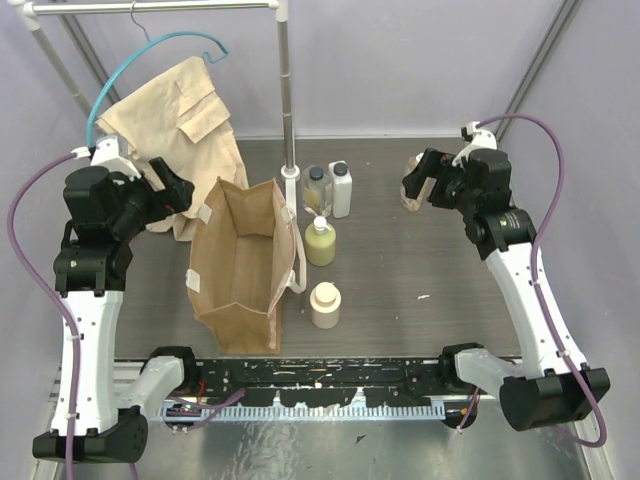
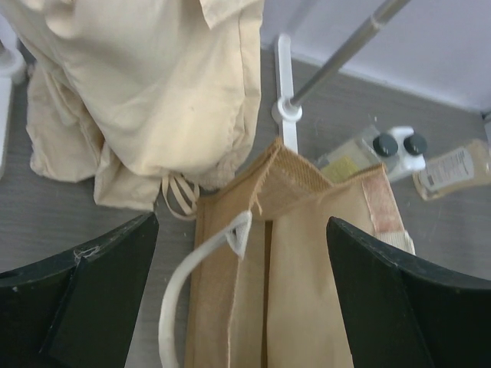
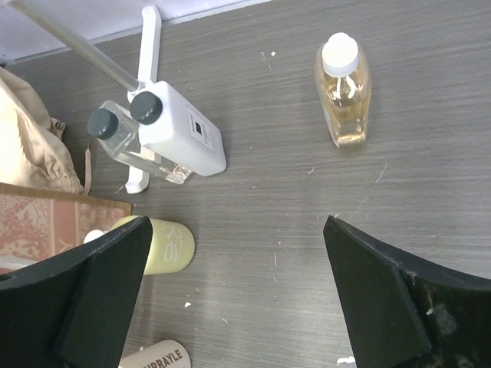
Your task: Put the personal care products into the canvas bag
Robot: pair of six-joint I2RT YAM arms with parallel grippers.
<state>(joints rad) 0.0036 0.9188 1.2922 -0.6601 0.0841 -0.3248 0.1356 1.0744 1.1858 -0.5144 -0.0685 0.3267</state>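
- Canvas bag (image 1: 235, 322) stands upright and open-mouthed on the dark, wood-grained desk (image 1: 420, 270), left of centre, just beyond the black rail (image 1: 330, 392) where the arms are bolted.
- Squat cream bottle (image 1: 325, 304) stands just right of the bag; the yellow-green bottle (image 1: 320, 243) is behind it, beside the bag's pale strap (image 1: 298, 262).
- Farther back, the clear bottle (image 1: 317, 188) and white bottle (image 1: 341, 189), both dark-capped, touch side by side at the foot of a rack pole (image 1: 287, 90).
- Amber bottle (image 3: 343, 92) stands upright, well apart to the right, below the right gripper (image 3: 238, 222), whose jaws are spread wide.
- Left gripper (image 2: 239, 222), jaws also spread, hangs above the bag's far rim, holding nothing.
- Beige garment (image 1: 185, 110) on a teal hanger (image 1: 150, 50) drapes at the far left, against pale violet walls (image 1: 400, 60).
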